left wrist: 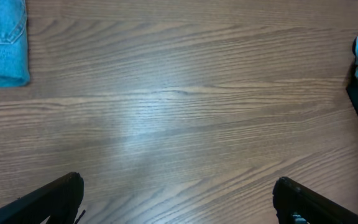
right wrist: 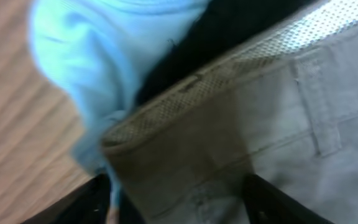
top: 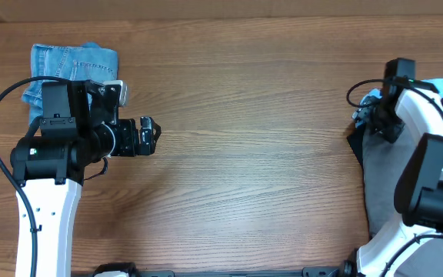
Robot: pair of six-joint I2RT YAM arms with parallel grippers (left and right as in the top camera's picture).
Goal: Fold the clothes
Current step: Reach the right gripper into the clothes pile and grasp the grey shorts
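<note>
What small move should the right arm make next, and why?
Probably close the right gripper on the waistband of the grey shorts. In the right wrist view its jaws stand apart on either side of that waistband edge, with the light-blue garment and the black garment just beyond it, so a pinch here should catch the shorts alone.

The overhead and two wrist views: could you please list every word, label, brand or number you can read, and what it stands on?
No text can be read in any view.
The denim shorts show only seams, no label.
The grey shorts show mesh waistband lining and stitching, no tag or print; that view is blurred.
</note>
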